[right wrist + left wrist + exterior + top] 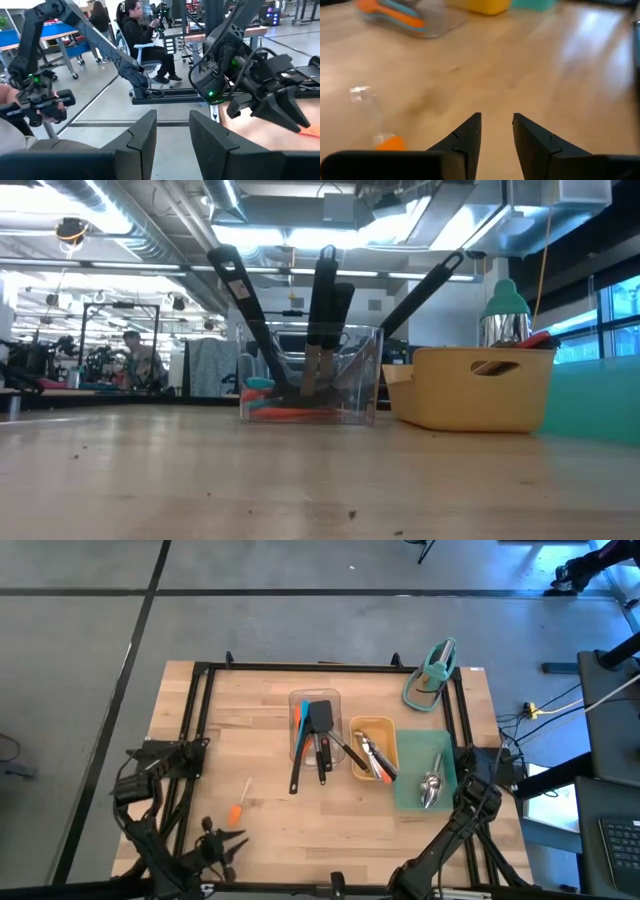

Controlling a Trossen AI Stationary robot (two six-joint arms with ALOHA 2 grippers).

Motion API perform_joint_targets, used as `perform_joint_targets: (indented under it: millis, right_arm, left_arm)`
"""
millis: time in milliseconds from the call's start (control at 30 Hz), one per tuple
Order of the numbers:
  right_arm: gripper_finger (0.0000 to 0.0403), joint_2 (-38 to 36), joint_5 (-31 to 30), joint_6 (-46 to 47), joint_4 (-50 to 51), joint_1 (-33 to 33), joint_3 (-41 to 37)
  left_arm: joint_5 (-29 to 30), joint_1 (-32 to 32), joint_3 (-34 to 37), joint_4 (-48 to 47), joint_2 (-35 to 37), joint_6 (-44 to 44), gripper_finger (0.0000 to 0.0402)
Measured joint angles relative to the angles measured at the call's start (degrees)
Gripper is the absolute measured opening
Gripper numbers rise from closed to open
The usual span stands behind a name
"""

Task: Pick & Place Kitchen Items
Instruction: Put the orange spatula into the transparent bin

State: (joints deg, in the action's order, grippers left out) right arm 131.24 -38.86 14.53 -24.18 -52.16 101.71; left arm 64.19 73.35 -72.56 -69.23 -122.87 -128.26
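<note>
Pale wooden tabletop (270,830), utensils mostly binned

I see my left gripper (496,125) low at the near-left edge, jaws slightly parted, empty, beside the orange-headed clear-handled spatula (238,803); black slotted turners (318,730) stand in the clear plastic tray (338,697); right gripper (172,125) parted, empty, off-table

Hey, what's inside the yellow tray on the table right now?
The yellow tray holds black-handled tongs and an orange-tipped utensil, lying slanted across it. Whatever lies under them is covered.
</note>
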Motion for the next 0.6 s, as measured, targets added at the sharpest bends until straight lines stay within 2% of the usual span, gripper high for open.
perform_joint_targets:
  millis: [133, 367, 600]
  right_arm:
    - [0.0119, 0.00, -0.06, 0.01, 0.39, 0.46, 0.00]
    - [0.0119, 0.00, -0.08, 1.59, 2.78, 0.76, 0.00]
    - [0.0119, 0.00, -0.04, 3.04, 3.58, 0.76, 0.00]
  left_arm:
    - [-2.88, -2.29, 0.01, -8.29, 0.22, -1.09, 0.0096]
    - [-15.02, -8.23, 0.03, -13.81, 0.27, -0.96, 0.0083]
    - [-15.57, -13.17, 0.03, -13.55, 3.46, -1.49, 0.0105]
